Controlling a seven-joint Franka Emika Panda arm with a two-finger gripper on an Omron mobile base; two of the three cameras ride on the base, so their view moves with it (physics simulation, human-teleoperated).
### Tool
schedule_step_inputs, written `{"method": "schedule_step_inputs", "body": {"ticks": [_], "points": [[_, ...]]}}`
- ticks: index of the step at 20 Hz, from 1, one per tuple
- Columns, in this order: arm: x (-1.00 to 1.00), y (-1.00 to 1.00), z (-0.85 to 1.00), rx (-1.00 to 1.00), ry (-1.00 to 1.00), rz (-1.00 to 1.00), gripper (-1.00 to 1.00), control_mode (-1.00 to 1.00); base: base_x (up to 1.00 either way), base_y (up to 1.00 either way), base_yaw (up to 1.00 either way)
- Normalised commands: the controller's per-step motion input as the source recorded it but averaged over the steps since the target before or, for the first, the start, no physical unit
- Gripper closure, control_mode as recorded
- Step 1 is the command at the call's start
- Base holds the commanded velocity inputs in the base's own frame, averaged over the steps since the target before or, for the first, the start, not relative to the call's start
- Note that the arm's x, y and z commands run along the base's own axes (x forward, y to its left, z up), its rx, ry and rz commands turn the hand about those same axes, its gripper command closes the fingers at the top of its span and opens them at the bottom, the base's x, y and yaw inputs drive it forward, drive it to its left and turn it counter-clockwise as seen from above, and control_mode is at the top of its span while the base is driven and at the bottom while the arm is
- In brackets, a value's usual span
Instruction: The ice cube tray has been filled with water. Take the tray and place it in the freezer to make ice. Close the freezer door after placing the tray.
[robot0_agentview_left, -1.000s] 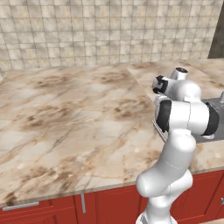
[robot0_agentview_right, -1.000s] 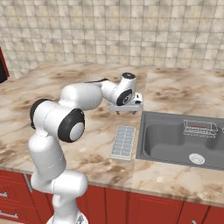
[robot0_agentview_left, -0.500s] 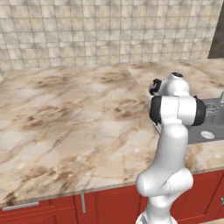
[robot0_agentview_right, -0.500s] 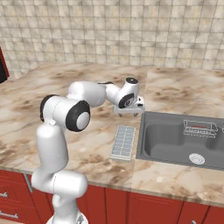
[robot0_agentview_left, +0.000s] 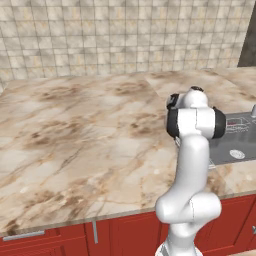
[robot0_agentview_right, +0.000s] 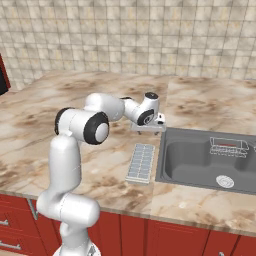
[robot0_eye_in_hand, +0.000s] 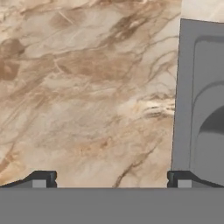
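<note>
Right base view: open, empty claw (robot0_agentview_right: 148, 131) hovers just behind the ice cube tray (robot0_agentview_right: 141, 162).

One ice cube tray (robot0_agentview_right: 141, 163) lies on the single marble surface (robot0_agentview_right: 60, 107), beside one grey sink (robot0_agentview_right: 200, 170) that holds one wire basket (robot0_agentview_right: 228, 148), with one robot arm (robot0_agentview_right: 80, 125) carrying one hand (robot0_agentview_right: 148, 131).

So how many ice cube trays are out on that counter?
1. The ice cube tray lies flat on the marble counter, just left of the sink. Others could be hidden behind the arm.
</note>
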Motion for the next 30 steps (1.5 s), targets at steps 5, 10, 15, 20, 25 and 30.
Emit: {"method": "schedule_step_inputs", "body": {"ticks": [5, 10, 15, 20, 25, 30], "points": [[0.36, 0.00, -0.19, 0.00, 0.01, -0.10, -1.00, -1.00, 0.00, 0.00, 0.00], [0.37, 0.00, -0.22, 0.00, 0.06, 0.00, -1.00, -1.00, 0.00, 0.00, 0.00], [0.19, 0.00, -0.37, 0.00, 0.07, 0.00, -1.00, -1.00, 0.00, 0.00, 0.00], [0.02, 0.00, -0.43, 0.00, 0.03, 0.00, -1.00, -1.00, 0.00, 0.00, 0.00], [-0.27, 0.00, -0.41, 0.00, 0.06, 0.00, -1.00, -1.00, 0.00, 0.00, 0.00], [-0.70, 0.00, -0.36, 0.00, 0.08, 0.00, -1.00, -1.00, 0.00, 0.00, 0.00]]}}
